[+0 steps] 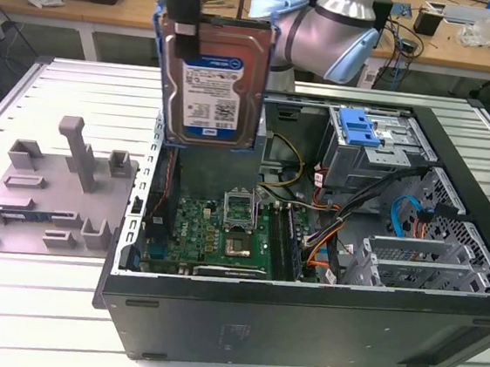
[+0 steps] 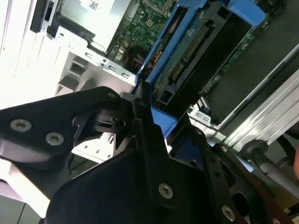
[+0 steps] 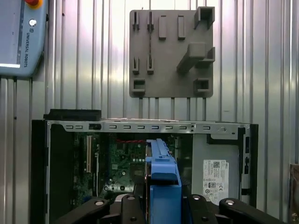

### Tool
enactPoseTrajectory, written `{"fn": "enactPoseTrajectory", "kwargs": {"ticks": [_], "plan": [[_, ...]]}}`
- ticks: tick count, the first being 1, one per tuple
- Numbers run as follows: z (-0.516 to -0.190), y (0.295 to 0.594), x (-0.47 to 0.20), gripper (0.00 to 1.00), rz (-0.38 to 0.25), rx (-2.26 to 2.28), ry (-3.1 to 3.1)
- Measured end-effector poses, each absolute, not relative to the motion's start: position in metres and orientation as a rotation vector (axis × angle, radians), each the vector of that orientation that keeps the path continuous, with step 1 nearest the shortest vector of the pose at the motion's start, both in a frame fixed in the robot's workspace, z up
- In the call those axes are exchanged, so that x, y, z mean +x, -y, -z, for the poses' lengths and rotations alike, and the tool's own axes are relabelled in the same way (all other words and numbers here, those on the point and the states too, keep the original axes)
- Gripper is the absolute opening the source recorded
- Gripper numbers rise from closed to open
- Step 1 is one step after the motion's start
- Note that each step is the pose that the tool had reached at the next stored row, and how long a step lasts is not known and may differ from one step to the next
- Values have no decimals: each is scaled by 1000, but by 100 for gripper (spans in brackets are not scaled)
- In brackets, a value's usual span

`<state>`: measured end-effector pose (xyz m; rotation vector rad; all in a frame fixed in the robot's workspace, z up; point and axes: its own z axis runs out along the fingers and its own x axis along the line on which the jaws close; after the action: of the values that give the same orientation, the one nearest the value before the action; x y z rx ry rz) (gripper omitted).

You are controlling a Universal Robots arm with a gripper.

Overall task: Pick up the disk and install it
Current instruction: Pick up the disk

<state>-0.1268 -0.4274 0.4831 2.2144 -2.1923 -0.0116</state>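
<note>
One disk (image 1: 216, 84) is hanging upright in the upper centre-left of the exterior view. Its label is facing the camera and its blue frame is showing along both sides. The gripper (image 1: 182, 37) is clenching it from above, with one black finger lying across the label side near the disk's top corner. The disk is hovering clear above the open computer case (image 1: 303, 302), over the motherboard (image 1: 223, 225) end. It is well apart from the drive cage (image 1: 379, 158), which is sitting toward the exterior view's right. The grey fixture (image 1: 51, 189) is sitting on the ribbed table (image 1: 38, 319) at the exterior view's left. By my reading the pick-up is done and the carry over the case is in hand, with the install not yet made. Seating the disk would be calling for its frame to be squared to a bay in that cage before any push. In the second wrist view the disk (image 2: 201, 49) is showing its circuit-board side and connector. Its blue edge is being pinched between the black fingers (image 2: 147, 135), with the motherboard lying beyond it. In the first wrist view the disk (image 3: 163, 172) is appearing edge-on as a blue strip running out from between the two fingers. It is reaching over the case's open interior, with the fixture lying beyond the case on the table.
</note>
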Motion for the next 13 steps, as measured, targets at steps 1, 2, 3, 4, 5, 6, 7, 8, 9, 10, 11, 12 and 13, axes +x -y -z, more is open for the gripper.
{"fn": "enactPoseTrajectory", "kwargs": {"ticks": [1, 2, 3, 4, 5, 6, 7, 8, 9, 10, 11, 12, 13], "plan": [[-484, 430, -121, 37, 14, 2214, 2191], [-484, 431, -119, 37, 15, 2213, 2191], [-484, 432, -116, 37, 16, 2212, 2190], [-484, 434, -110, 37, 19, 2211, 2189], [-484, 437, -104, 37, 21, 2210, 2188], [-484, 438, -101, 37, 22, 2210, 2188], [-484, 440, -96, 37, 23, 2209, 2187], [-484, 441, -92, 37, 25, 2209, 2186], [-484, 443, -88, 37, 26, 2208, 2186], [-484, 444, -83, 37, 27, 2208, 2185], [-484, 447, -77, 37, 29, 2207, 2184], [-484, 449, -72, 37, 30, 2206, 2183], [-484, 450, -67, 37, 32, 2205, 2183]]}}
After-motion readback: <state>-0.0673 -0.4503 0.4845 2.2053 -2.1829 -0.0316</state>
